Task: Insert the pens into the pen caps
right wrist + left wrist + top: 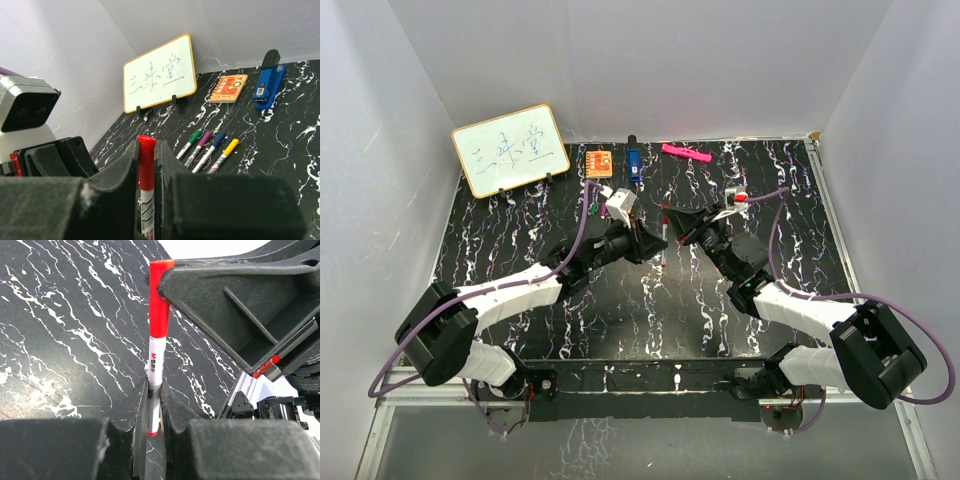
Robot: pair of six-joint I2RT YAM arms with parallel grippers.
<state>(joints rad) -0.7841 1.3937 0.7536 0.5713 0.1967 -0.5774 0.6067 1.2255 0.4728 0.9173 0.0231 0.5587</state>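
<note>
I read red lettering starting with "M" on the white barrel of the red pen [156, 360]; the rest is too blurred. My left pincer [150, 412] is clamped on the barrel's lower end, and my right pincer [146, 150] is closed on the red cap [160, 300], which sits over the upper end. Both meet above the middle of the worktop [620, 320]. The whiteboard [510, 150] in the back left corner carries three blue handwritten characters, seemingly 三味堂. The print on the orange pad [228, 88] is illegible, with the blue stapler [267, 77] just beside it. The four other pens [218, 140] lie side by side behind my left arm. Bare marbled surface runs toward the bases, and white walls [380, 200] close three sides.
</note>
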